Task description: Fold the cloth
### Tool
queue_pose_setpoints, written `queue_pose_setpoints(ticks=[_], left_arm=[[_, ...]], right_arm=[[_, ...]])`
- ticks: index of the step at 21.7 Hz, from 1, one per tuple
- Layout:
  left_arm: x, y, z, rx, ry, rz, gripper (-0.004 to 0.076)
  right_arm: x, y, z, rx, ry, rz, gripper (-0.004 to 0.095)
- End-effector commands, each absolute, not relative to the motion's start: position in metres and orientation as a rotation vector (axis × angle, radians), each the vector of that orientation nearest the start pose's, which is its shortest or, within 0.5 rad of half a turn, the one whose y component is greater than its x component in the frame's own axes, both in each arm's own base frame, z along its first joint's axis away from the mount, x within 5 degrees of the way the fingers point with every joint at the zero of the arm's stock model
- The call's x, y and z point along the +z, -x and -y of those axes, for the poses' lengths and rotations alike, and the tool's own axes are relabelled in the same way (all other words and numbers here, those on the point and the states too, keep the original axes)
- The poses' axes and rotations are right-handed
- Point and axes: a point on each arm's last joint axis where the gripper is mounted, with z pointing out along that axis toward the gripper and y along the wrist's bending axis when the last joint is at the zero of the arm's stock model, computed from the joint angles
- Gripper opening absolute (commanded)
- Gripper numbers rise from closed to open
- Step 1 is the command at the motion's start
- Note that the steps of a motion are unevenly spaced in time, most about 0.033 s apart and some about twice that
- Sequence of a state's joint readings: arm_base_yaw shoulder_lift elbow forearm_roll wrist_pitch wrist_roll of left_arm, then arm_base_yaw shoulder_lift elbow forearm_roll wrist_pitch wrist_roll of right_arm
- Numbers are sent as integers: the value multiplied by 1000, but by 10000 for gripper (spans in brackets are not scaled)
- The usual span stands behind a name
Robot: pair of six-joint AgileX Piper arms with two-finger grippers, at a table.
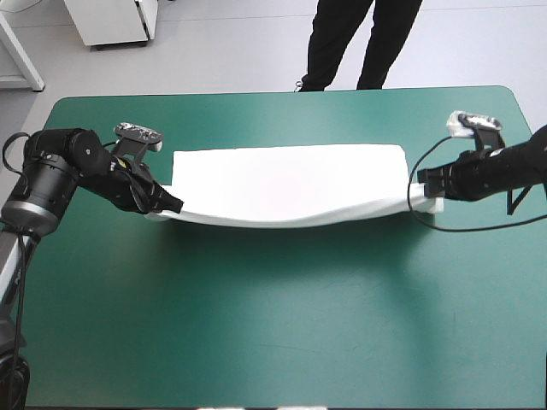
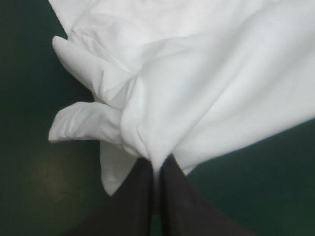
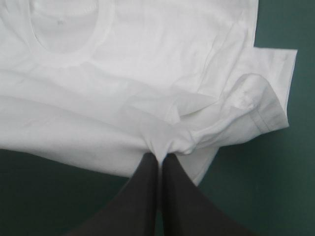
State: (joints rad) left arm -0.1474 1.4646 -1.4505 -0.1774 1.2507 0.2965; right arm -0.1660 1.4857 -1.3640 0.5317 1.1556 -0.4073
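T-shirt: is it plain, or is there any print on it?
Plain white, no print visible on the T-shirt, collar included; right wrist view shows it best.

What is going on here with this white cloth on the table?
Two robot arms are folding a white T-shirt on the teal-green table. The left gripper is shut on the T-shirt at one end of its near edge, and the right gripper is shut on it at the other end. The near edge hangs in a shallow curve between them, while the far part lies flat on the table. The fold does not look finished yet.
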Motion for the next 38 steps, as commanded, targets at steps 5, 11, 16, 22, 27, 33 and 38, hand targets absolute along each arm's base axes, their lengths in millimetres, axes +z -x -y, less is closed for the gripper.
queue_pose_setpoints(ticks=[5,11,16,22,27,33,38], left_arm=[[342,-245,60,-359,-553,-2774,-9],[312,-216,57,-399,-554,-2874,-9],[301,-196,54,-398,-555,-2904,-8],[293,-192,54,-419,-513,-2942,76],[298,-187,53,-415,-509,-2918,161],[335,-166,50,-402,-463,-2752,272],[412,-161,61,-525,-511,-2438,306]], right_arm=[[311,-261,-18,373,361,-2710,-19],[301,-256,-19,318,289,-2796,-18],[300,-249,-28,364,312,-2856,101],[305,-241,-29,324,297,-2880,411],[316,-232,-26,265,279,-2846,436],[315,-238,-23,141,284,-2804,436],[294,-272,-19,50,243,-2846,436]])
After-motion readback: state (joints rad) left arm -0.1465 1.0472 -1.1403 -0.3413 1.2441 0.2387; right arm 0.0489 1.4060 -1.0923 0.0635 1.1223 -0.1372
